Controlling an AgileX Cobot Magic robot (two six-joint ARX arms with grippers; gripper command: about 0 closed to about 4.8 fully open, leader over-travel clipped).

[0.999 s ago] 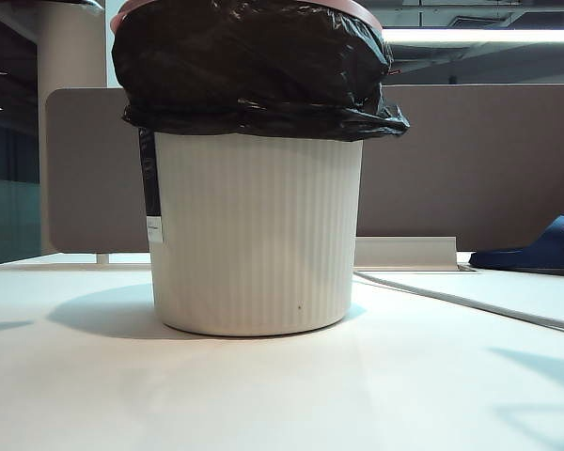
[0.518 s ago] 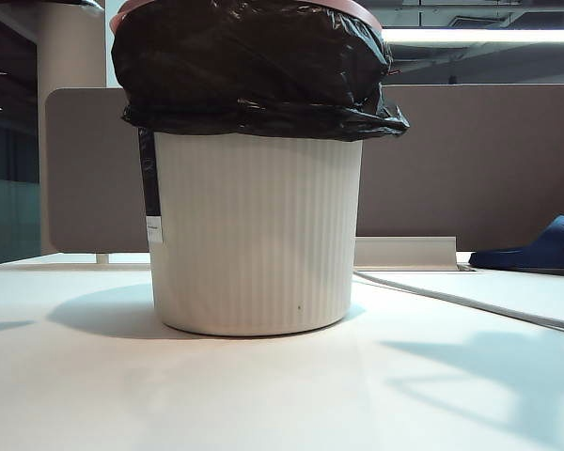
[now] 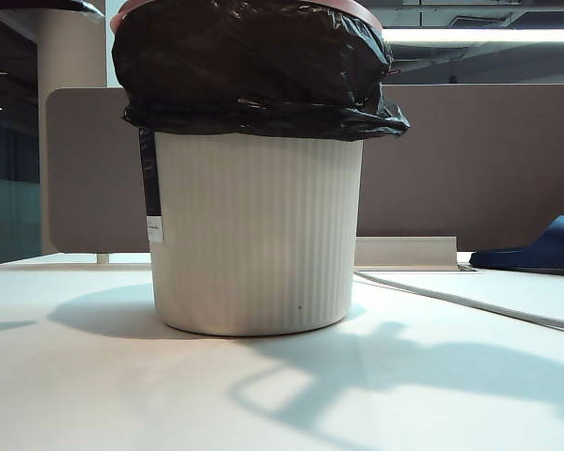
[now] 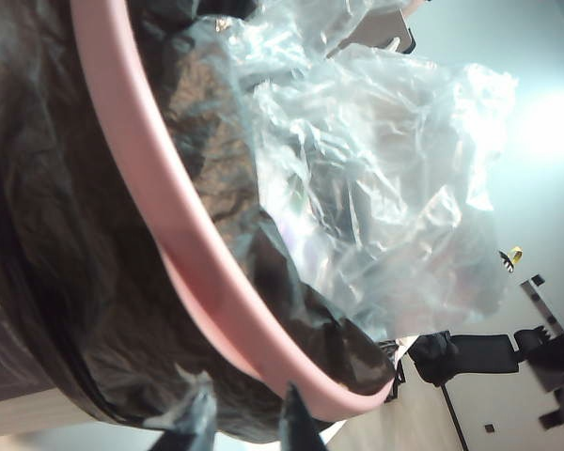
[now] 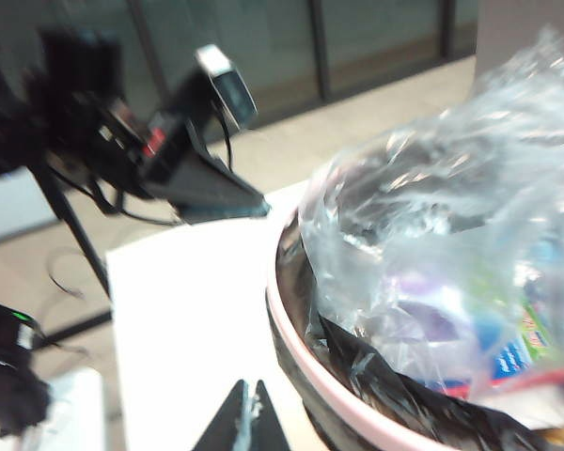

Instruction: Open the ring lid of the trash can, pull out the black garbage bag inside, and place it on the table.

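The can (image 3: pixel 257 230) stood upright on the table (image 3: pixel 94 395), the black bag (image 3: pixel 254 70) folded over its rim and pinned there by the pink ring lid (image 4: pixel 150 178), which was still seated. Clear crumpled plastic (image 4: pixel 376 178) bulged from the can's mouth in both wrist views. The step in hand was judged to be the first one, the opening of the lid, with nothing yet lifted.

The left gripper (image 4: pixel 247 423) sat at the can's rim, its two dark fingertips a little apart on either side of the ring's edge. Whether they pinched the ring or only the bag film beside it could not be told. The right gripper (image 5: pixel 246 418) hung above the table just beside the can, fingertips pressed together and empty. Only a dark gripper tip appeared in the exterior view, at the top left edge; an arm's shadow (image 3: pixel 395 366) lay on the table, right of the can.

The next move probably called for a firm pinch on the thin ring and a straight lift off the rim, with the can kept from tipping.

The table was smooth, white and glossy. A grey-brown partition (image 3: pixel 470 160) stood behind it, a blue slipper (image 3: pixel 536 249) at far right, and ceiling lights above.
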